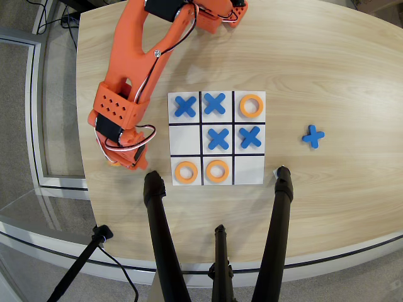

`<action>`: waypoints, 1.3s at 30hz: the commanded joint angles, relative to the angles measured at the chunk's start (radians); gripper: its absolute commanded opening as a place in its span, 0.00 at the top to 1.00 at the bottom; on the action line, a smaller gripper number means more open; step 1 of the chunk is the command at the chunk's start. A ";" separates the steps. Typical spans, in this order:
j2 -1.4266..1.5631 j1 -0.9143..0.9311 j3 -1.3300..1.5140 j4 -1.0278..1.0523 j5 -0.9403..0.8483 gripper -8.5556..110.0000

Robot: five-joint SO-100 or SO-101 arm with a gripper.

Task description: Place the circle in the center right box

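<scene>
The orange arm reaches down the left side of the table in the overhead view. Its gripper (pixel 129 160) hangs over the bare wood just left of the white grid board (pixel 252 179). The gripper's body hides its jaws and most of what lies under it, so only an edge of the loose circle shows there. Three orange rings lie on the board: one in the top right cell (pixel 251 106) and two in the bottom row (pixel 186 172) (pixel 216 170). The middle row's end cell on the view's left (pixel 184 139) is empty. The middle row's other end cell holds a blue X (pixel 250 136).
More blue X pieces fill the top left (pixel 184 106), top middle (pixel 215 104) and centre (pixel 218 138) cells. A loose blue X (pixel 313 136) lies on the wood right of the board. Black stand legs (pixel 157 220) (pixel 280 214) rise at the table's front edge.
</scene>
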 commanded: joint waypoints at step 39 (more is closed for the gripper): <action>-0.114 0.017 0.161 -0.229 -0.055 0.76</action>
